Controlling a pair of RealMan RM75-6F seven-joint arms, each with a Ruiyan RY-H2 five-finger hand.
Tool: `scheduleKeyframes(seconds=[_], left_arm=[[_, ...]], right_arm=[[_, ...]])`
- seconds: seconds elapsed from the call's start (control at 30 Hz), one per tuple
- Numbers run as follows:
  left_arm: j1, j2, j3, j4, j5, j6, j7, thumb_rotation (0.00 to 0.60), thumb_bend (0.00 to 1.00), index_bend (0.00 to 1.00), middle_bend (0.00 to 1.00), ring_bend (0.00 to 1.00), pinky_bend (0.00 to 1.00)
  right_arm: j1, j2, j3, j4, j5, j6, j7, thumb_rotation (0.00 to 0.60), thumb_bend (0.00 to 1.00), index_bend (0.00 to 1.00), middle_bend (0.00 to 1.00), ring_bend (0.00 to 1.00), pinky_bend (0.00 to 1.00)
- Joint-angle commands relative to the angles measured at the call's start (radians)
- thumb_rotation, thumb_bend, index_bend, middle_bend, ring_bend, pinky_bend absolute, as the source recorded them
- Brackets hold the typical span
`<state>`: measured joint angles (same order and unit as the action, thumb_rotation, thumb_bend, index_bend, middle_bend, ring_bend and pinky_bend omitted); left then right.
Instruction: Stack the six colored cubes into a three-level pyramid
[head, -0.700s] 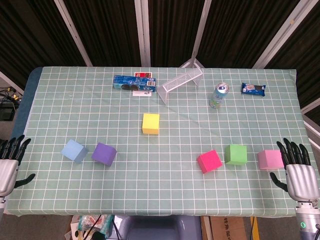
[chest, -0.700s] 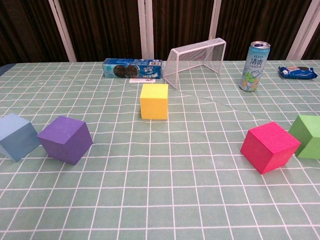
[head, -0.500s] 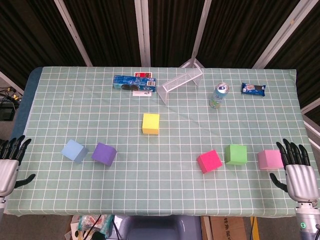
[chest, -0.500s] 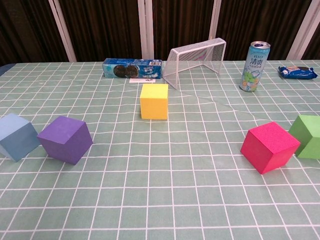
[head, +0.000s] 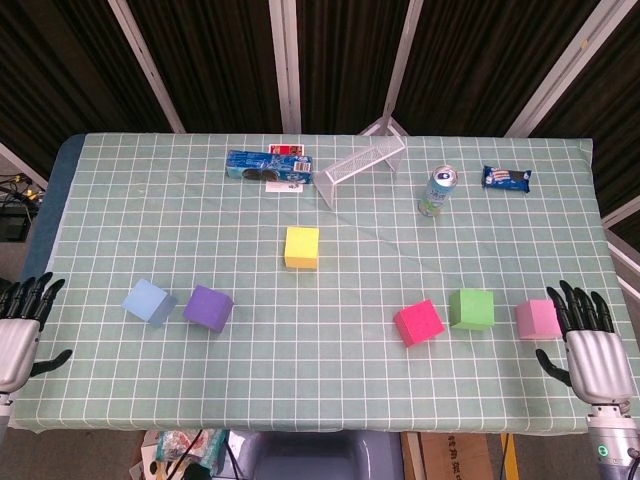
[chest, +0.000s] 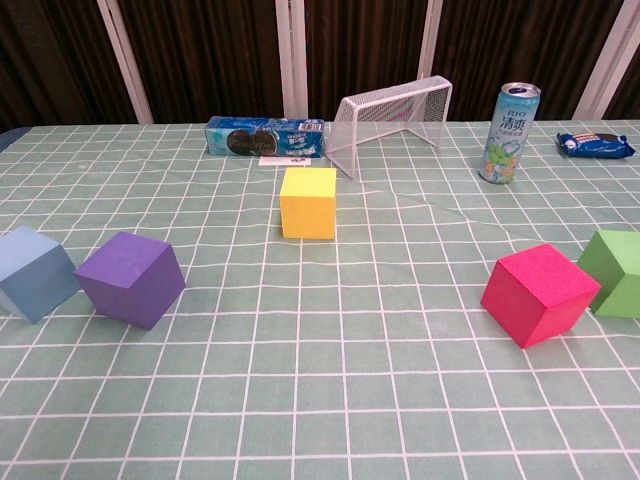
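Six cubes lay unstacked on the table (head: 330, 390) | pink cube (head: 536, 318) beside my right hand (head: 592, 355), outside chest view | both hands empty, fingers spread | left hand (head: 18, 335) cut off at frame edge

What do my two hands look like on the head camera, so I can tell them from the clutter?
Both match: the left hand and right hand have black fingers and thumbs on a ribbed silver-grey metal palm. Below the right hand, a grey cylindrical wrist shows a small green dot. Neither appears in the chest view.
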<state>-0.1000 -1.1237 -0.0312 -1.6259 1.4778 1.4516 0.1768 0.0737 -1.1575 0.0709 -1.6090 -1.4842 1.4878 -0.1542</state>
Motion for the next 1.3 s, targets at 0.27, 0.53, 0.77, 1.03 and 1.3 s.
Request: scheduleKeyframes(seconds=[0.27,0.53,0.77,1.03,1.3], left_arm=[[-0.006,0.011,-0.001,-0.024,-0.007,-0.009,0.022,0.6,0.0,0.0,0.0,0.0,0.0],[-0.049,0.038,-0.016,-0.11,0.008,-0.046,0.096,0.6,0.0,0.0,0.0,0.0,0.01],[-0.18,0.078,-0.071,-0.266,-0.069,-0.222,0.233,0.6,0.01,0.0,0.1,0.0,0.06],[-0.325,0.067,-0.104,-0.314,-0.258,-0.411,0.408,0.6,0.01,0.0,0.11,0.0,0.06],[-0.418,-0.007,-0.106,-0.284,-0.366,-0.463,0.522,0.6,0.01,0.0,0.15,0.0,0.06]], right_arm=[[0.001,0.011,0.002,-0.017,0.012,-0.01,0.017,0.6,0.26,0.0,0.0,0.0,0.0],[0.006,0.015,0.01,-0.03,0.034,-0.03,0.05,0.6,0.26,0.0,0.0,0.0,0.0],[0.019,0.014,0.011,-0.038,0.032,-0.049,0.065,0.6,0.26,0.0,0.0,0.0,0.0],[0.019,0.02,0.01,-0.04,0.04,-0.055,0.074,0.6,0.26,0.0,0.0,0.0,0.0],[0.015,0.031,0.011,-0.044,0.056,-0.059,0.086,0.6,0.26,0.0,0.0,0.0,0.0]])
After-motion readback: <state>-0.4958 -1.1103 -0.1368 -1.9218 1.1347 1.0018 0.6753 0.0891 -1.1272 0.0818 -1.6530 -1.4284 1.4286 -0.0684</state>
